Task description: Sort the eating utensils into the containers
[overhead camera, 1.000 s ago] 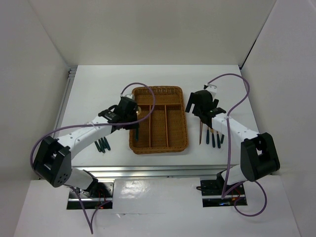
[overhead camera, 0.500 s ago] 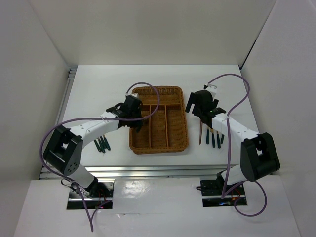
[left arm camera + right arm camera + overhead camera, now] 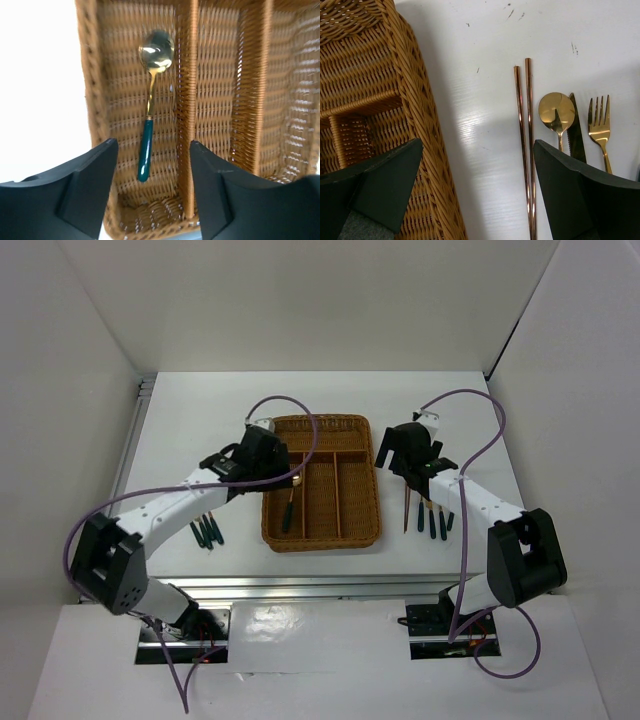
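A gold spoon with a dark green handle [image 3: 150, 105] lies loose in the leftmost long slot of the brown wicker tray [image 3: 187, 100], bowl toward the far end. My left gripper [image 3: 152, 145] hangs open above the spoon's bowl end, gripping nothing. From above, the spoon [image 3: 288, 508] shows in the tray [image 3: 322, 420] below the left gripper [image 3: 283, 474]. My right gripper [image 3: 477, 144] is open over bare table between the tray's right wall [image 3: 415, 110] and two chopsticks [image 3: 525, 150]. Beside them lie a spoon [image 3: 556, 112], a knife [image 3: 576, 135] and a fork [image 3: 599, 125].
More dark-handled utensils [image 3: 208, 532] lie on the table left of the tray, under the left arm. Purple cables [image 3: 470, 465] loop over both arms. White walls enclose the table on three sides.
The left gripper has opened and let go of the spoon, which now lies in the tray's leftmost slot. The left arm shifted over the tray. The right arm has not moved.
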Action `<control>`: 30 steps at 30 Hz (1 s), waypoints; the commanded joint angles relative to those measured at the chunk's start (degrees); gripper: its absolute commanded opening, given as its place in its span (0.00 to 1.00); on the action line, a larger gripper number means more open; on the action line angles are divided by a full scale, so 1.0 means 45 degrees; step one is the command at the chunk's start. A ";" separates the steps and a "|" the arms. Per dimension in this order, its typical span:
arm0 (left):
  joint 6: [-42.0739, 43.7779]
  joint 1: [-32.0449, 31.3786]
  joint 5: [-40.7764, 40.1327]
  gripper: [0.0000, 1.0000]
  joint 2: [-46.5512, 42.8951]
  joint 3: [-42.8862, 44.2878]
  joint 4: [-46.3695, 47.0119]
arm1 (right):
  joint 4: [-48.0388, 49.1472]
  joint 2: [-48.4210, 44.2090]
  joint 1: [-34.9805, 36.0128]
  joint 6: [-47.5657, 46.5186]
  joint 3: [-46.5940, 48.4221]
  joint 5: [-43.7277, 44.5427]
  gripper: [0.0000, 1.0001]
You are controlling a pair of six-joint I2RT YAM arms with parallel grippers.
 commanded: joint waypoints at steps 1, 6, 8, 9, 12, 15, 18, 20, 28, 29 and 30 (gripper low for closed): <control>0.0248 -0.0016 -0.1394 0.74 -0.2212 -0.0190 -0.0673 | -0.0024 0.0060 -0.0087 0.0093 0.0307 0.0145 1.00; -0.1037 0.0411 -0.2571 0.79 -0.4580 -0.2412 -0.1279 | 0.0112 0.0060 -0.0204 0.0093 0.0307 -0.0128 1.00; -0.1547 0.0803 -0.2883 0.83 -0.5089 -0.2944 -0.1534 | 0.0112 0.0060 -0.0204 0.0093 0.0307 -0.0265 1.00; -0.1800 0.1230 -0.2885 0.84 -0.5420 -0.3333 -0.1688 | 0.0112 0.0060 -0.0204 0.0093 0.0307 -0.0381 1.00; -0.1957 0.1856 -0.2885 0.87 -0.5560 -0.3630 -0.1690 | 0.0229 0.0060 -0.0204 0.0093 0.0307 -0.0382 1.00; -0.2465 0.2307 -0.2885 0.84 -0.5443 -0.3922 -0.1690 | 0.0229 0.0060 -0.0204 0.0093 0.0307 -0.0382 1.00; -0.2467 0.3010 -0.2476 0.84 -0.4956 -0.4292 -0.1164 | 0.0229 0.0060 -0.0204 0.0093 0.0307 -0.0382 1.00; -0.2467 0.3498 -0.1968 0.84 -0.4644 -0.4429 -0.0734 | 0.0229 -0.0056 -0.0204 0.0093 0.0307 -0.0382 1.00; -0.2467 0.4203 -0.1577 0.80 -0.3101 -0.4722 -0.0012 | 0.0347 -0.0057 -0.0321 -0.0024 0.0190 -0.0382 1.00; -0.2467 0.4319 -0.1576 0.80 -0.3099 -0.4859 0.0106 | 0.0347 0.0078 -0.0321 -0.0024 0.0190 -0.0382 1.00; -0.2467 0.4320 -0.1576 0.80 -0.3099 -0.4860 0.0281 | 0.0347 0.0079 -0.0321 -0.0024 0.0190 -0.0382 1.00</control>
